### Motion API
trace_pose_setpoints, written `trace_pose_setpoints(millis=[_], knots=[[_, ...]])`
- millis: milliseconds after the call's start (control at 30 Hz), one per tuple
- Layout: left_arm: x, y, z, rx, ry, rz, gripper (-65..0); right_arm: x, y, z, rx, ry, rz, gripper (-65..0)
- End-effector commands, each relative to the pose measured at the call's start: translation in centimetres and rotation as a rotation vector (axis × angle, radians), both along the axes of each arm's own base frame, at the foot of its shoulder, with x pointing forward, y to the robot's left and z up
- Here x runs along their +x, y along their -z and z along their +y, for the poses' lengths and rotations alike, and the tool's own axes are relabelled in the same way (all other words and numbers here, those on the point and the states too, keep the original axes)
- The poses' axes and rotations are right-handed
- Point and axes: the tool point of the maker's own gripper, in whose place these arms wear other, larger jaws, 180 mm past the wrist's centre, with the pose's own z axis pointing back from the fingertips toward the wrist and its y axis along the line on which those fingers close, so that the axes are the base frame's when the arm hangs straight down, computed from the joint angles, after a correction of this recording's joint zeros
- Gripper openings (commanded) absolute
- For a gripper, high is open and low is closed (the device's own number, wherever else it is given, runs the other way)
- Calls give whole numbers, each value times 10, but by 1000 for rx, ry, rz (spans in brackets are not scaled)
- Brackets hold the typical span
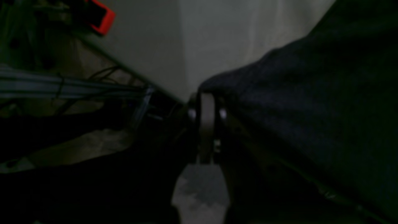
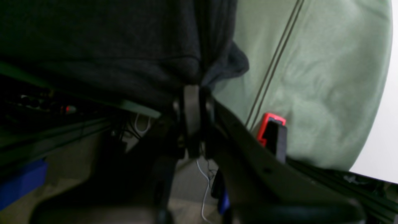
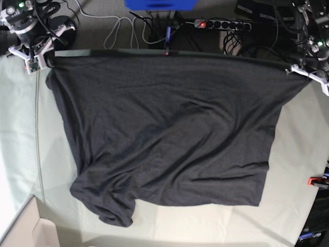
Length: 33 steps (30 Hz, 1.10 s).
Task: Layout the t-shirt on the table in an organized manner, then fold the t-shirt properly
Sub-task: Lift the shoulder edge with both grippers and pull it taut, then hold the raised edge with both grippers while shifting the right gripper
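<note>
Shirt-spreading stage for us right now: we've got the t-shirt (image 3: 169,134) stretched along the far edge of the table (image 3: 20,128), hem side pulled taut between both arms, with the body draped back toward the near side. The left gripper (image 1: 205,102) is pinched tight on one hem corner, jaws together on dark fabric in the left wrist view. The right gripper (image 2: 192,93) is likewise clamped on the other corner, with a bunched wad of cloth poking out just past it.

What could go sideways from here, as we see it:

- The far edge of the shirt sits right on the table edge. If we let go there, that hem could slide off toward the cables (image 3: 128,28) and power strip (image 3: 221,24) behind.
- The near-left part is crumpled, with a sleeve (image 3: 115,213) curled under itself. Pulling harder on the hem probably won't fix it, and folding over that lump would give a wonky result.
- The grips look thin, just a corner each. A quick tug could pop one free, and the shirt would collapse toward the other arm.
- There's a red clamp (image 2: 268,127) just beside the right gripper; dragging fabric sideways there might snag it.
</note>
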Motion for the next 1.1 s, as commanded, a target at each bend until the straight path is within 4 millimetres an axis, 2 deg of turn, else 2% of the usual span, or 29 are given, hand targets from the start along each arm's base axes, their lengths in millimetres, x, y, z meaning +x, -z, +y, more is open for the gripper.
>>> trace_pose_setpoints(millis=[0, 100, 267, 333, 500, 567, 700, 867, 967, 1067], knots=[[13, -16, 7, 35, 7, -51, -646, 9, -8, 3, 5, -15, -40, -650], [18, -17, 6, 33, 6, -65, -646, 16, -5, 7, -2, -57, -22, -650], [19, -16, 4, 27, 5, -65, -646, 35, 12, 16, -22, -140, 60, -592], [22, -16, 1, 17, 1, -77, -646, 46, 12, 16, -35, -155, 64, -566], [29, -17, 0, 12, -4, -92, -646, 58, 6, 5, -76, -134, 77, -427], [33, -19, 1, 11, -5, -103, -646, 58, 2, -7, -86, -97, 60, -380], [38, -22, 1, 11, -5, -115, -646, 55, -5, -30, -92, 3, 32, -330], [39, -22, 1, 11, -5, -117, -646, 43, -5, -54, -119, 64, 49, -318], [44, -25, 1, 13, -4, -130, -646, 24, 7, -64, -125, 74, 111, -319], [48, -28, 2, 17, -5, -140, -646, 13, 28, -56, -96, 52, 177, -320]])
